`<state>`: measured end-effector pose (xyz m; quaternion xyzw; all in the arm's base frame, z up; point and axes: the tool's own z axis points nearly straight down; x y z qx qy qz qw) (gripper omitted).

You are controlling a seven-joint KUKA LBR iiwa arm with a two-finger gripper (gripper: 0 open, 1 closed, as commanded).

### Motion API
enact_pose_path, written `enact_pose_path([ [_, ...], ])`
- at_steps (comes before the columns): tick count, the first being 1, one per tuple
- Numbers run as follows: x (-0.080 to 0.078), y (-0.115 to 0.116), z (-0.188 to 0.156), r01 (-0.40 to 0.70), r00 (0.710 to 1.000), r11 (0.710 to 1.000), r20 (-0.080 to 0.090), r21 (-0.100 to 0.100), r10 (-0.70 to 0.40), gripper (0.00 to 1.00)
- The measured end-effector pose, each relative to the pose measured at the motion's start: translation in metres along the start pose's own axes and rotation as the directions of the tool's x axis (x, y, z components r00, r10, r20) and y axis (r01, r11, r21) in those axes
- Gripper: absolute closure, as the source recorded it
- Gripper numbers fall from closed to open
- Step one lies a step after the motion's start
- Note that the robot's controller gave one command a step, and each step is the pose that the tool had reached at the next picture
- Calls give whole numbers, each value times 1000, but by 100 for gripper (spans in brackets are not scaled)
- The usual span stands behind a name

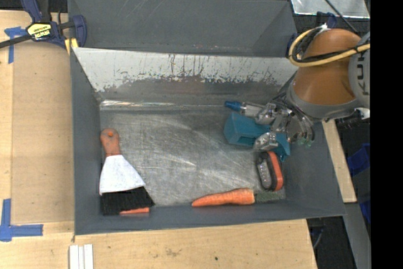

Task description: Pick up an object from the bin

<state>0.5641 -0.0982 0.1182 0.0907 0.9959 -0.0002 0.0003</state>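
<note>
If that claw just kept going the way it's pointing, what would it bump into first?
Probably the blue blocky thing in the right part of the bin. The gripper hangs at its edge, pointing down. Depth is unclear from above, so it might instead reach the bin floor beside it.

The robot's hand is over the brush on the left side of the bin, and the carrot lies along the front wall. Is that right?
Not quite. The camera view shows the hand on the right side of the bin, by a blue plastic object, not over the brush on the left. The carrot does lie along the front wall.
</note>
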Motion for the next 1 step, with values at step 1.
enact_pose_path([
  [1,1,0,-7,0,1000,1000,-2,0,0,100],
])
